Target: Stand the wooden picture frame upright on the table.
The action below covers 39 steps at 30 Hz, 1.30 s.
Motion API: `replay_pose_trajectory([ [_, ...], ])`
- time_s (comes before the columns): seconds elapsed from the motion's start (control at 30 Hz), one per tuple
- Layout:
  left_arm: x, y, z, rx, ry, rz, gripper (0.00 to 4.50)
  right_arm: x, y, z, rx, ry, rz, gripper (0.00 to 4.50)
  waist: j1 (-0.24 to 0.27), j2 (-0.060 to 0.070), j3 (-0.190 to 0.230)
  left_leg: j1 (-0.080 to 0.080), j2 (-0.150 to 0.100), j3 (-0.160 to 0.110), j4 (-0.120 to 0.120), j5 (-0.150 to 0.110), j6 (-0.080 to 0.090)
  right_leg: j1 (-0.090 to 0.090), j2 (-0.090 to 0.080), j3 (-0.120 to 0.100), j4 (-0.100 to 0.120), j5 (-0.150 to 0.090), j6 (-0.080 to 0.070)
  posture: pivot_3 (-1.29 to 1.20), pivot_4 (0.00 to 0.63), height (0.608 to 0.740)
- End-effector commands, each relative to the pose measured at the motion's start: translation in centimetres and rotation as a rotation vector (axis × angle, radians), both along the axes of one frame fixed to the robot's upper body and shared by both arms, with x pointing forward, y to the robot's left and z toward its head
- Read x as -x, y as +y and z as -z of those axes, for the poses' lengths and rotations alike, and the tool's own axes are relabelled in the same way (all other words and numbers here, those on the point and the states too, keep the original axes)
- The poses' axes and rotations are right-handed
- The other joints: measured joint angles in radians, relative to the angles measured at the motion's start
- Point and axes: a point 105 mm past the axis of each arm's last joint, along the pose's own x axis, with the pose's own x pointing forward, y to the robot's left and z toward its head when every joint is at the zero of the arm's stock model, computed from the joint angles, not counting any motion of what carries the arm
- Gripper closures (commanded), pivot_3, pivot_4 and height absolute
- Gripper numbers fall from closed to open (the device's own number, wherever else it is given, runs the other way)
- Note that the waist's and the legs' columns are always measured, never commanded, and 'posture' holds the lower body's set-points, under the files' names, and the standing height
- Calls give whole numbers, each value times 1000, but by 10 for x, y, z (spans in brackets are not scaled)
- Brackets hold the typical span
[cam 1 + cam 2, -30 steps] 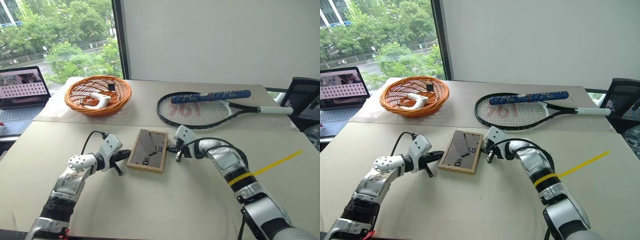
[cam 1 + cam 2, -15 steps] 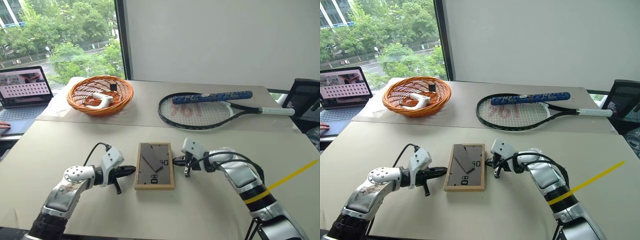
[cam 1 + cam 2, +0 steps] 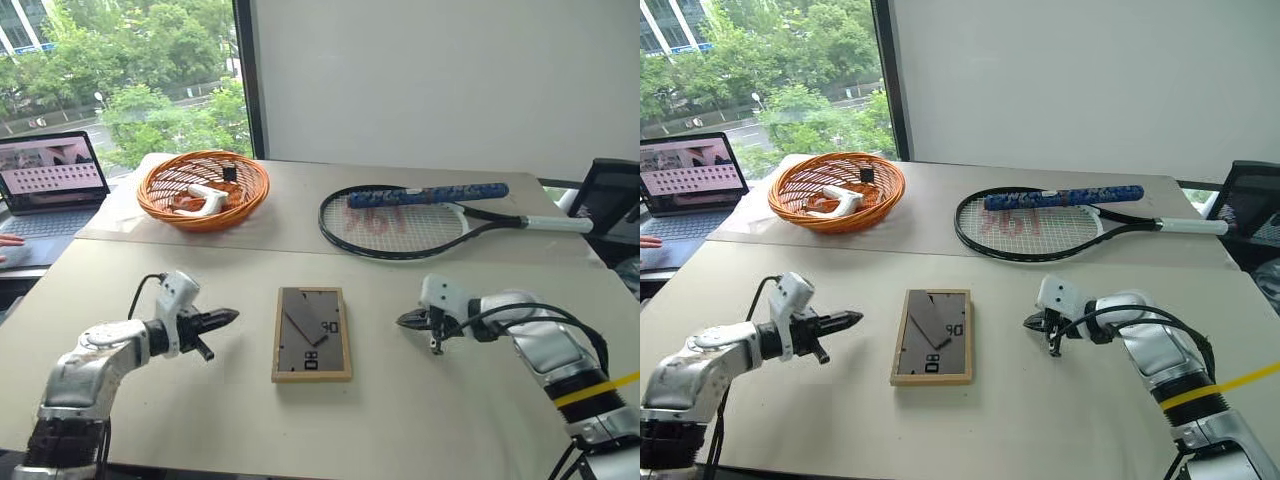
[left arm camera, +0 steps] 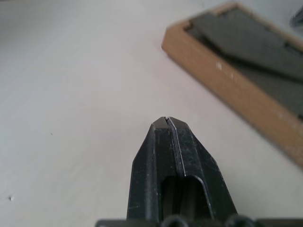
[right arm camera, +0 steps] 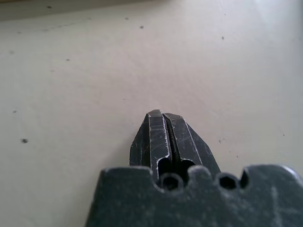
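Left eye view: beyond the wooden picture frame (image 3: 312,334), an orange basket (image 3: 203,189) and a tennis racket (image 3: 415,218) are seen, well apart from it. The frame lies flat on the table (image 3: 320,430), grey back up. Left gripper (image 3: 228,317) and right gripper (image 3: 403,320) flank it, both closed on nothing.

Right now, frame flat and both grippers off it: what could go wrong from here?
1. The wooden picture frame lies back-up, flush on the table; shut fingers may struggle to get under an edge and could just push it along.
2. Its prop stand looks folded flat, so once raised it may tip over.
3. Left gripper and right gripper stand apart from it; uneven contact could spin it.
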Motion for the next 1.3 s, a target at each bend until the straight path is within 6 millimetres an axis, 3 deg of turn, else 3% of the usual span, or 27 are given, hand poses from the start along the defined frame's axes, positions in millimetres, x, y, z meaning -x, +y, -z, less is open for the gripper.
replay_pose_trajectory([
  [0.03,13,-14,-3,41,137,33,4490,10,17,-19,-37,-111,-147,4500,-4,0,0,0,0,0,0,0,0,0,0,0,0,0,0,0,150,723],
  [0.13,25,-21,-6,118,257,93,4490,17,25,-23,-51,-139,-207,4500,-12,0,0,0,0,-1,0,0,0,0,0,0,0,1,-1,0,150,723],
  [0.23,46,-25,-14,241,403,191,3801,20,29,-23,-32,-189,-258,4500,-15,0,0,0,0,-1,0,0,0,0,0,-1,1,1,-1,0,150,723],
  [0.37,49,-20,-1,316,577,150,2432,17,26,-9,30,-232,-286,4500,-19,0,0,0,0,-2,0,0,0,0,0,-2,1,1,-1,0,150,723],
  [0.6,52,-50,32,263,672,154,71,14,37,13,76,-256,-344,4500,-19,0,0,0,-1,-4,0,0,-1,1,0,-3,1,1,-2,0,150,723],
  [0.77,48,-82,46,287,714,179,71,12,53,14,50,-282,-392,4500,-14,2,-1,3,-2,-6,2,1,-2,6,0,-4,2,1,-2,0,150,723],
  [0.9,50,-99,45,327,718,219,71,14,64,14,7,-283,-412,4500,-3,3,-2,6,-3,-8,2,1,-2,10,-1,-4,1,1,-1,0,150,723],
  [1.3,45,-100,35,390,672,188,71,20,70,19,-28,-267,-380,4500,1,3,-2,11,-3,-10,1,1,-2,18,-1,-6,-3,1,-2,0,150,723],
])
